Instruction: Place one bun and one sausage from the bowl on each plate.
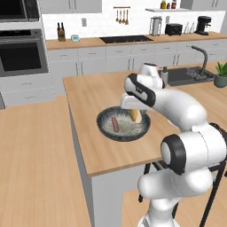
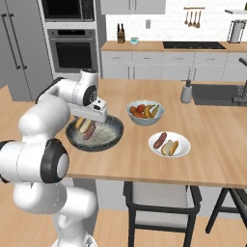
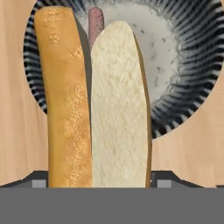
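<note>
The bun (image 3: pixel 96 100) you are working with sits right between the gripper (image 3: pixel 98 183) jaws, filling the hand view from bottom to top. Its long axis runs straight away from the hand, crossways to the line on which the jaws close, so they bear on its long flanks, golden crust on one side and pale cut face on the other. The fingers stand wide, with the bun's flanks right against them at the bottom of that view, so read it as clamped on the bun across its width.

Behind the bun, one sausage (image 3: pixel 96 22) shows just past its far end, lying along the same line inside the bowl (image 3: pixel 192 65). From the left base view the bun (image 1: pixel 135 116) appears at the arm's wrist above the bowl (image 1: pixel 106 128), with the sausage (image 1: pixel 115 124) lying on the speckled floor beside it. Whether the bun is lifted clear of the floor, you cannot tell from these views.

In the right base view the white plate (image 2: pixel 181 150) lies well to the right of the bowl, past the fruit bowl (image 2: pixel 145 116), and already carries a sausage and a bun. That plate is plainly visible, so I judge that the coming carry does not depend on finding it first; keep the bun level along its length as you lift.
</note>
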